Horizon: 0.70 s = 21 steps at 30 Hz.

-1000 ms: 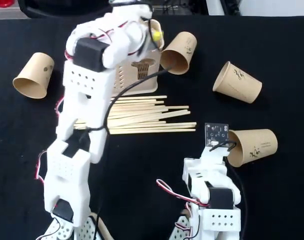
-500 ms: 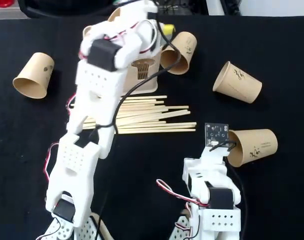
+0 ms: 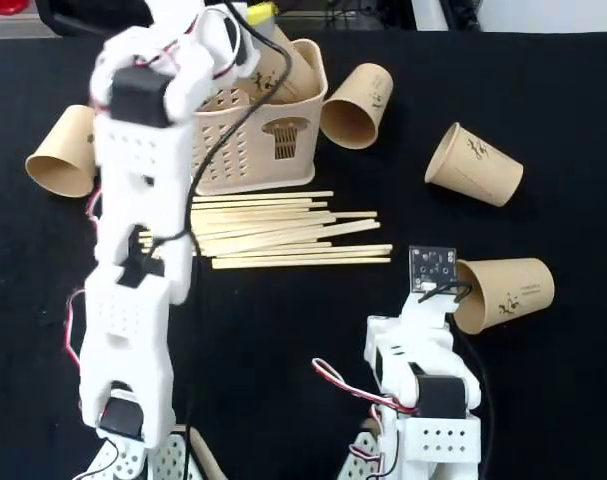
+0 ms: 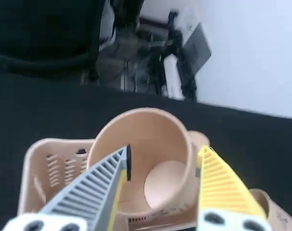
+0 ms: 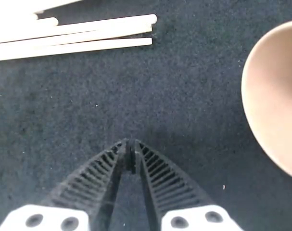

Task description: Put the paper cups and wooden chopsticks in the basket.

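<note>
Basket (image 3: 238, 150): your landmark. It stands upright at the far side of the black table (image 3: 543, 90).
Left gripper (image 4: 165, 151): yours hangs right over the basket with its fingers part open. It doesn't seem to pinch anything, but the wrist view is tight, so I can't rule out a touch on the cup rim.
Basket cup (image 3: 286, 62): sits inside the basket at its far right corner, leaning, mouth up toward your left gripper.
Near cup (image 3: 356, 105): on its side just right of the basket.
Left cup (image 3: 66, 150): on its side, off the basket's left, past your left arm.
Right cup (image 3: 473, 165): tipped over, well right of the basket.
Far cup (image 3: 503, 290): on its side, the one farthest from the basket, toward the front right.
Chopsticks (image 3: 283, 230): a loose flat bundle just in front of the basket, running along its front wall.
Right gripper (image 5: 129, 154): fingers pressed together on nothing, low over the table well in front of the basket, between the chopstick ends and the far cup.
</note>
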Motion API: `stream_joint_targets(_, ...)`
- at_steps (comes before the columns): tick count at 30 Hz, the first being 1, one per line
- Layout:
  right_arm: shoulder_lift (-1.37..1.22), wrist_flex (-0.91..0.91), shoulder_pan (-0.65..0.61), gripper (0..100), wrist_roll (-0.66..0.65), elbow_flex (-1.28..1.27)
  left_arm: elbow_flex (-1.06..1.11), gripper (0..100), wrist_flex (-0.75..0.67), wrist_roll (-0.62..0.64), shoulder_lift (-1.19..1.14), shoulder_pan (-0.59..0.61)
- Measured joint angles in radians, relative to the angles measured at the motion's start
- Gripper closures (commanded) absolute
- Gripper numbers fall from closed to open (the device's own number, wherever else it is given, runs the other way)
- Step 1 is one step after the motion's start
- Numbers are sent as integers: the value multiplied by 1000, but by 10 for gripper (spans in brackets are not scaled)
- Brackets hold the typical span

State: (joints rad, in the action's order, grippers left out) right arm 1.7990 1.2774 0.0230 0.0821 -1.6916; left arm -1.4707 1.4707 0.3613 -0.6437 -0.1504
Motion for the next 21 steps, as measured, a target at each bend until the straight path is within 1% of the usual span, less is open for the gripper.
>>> stream_joint_targets(9,0,0,0,976,0,0,-35,766,63,6,-46,-132)
stream_joint_targets(13,0,0,0,976,0,0,-38,766,61,6,-46,-140)
stream_joint_targets(17,0,0,0,976,0,0,-40,766,18,2,-81,-140)
stream_joint_targets(21,0,0,0,976,0,0,-38,767,-34,-60,-115,-164)
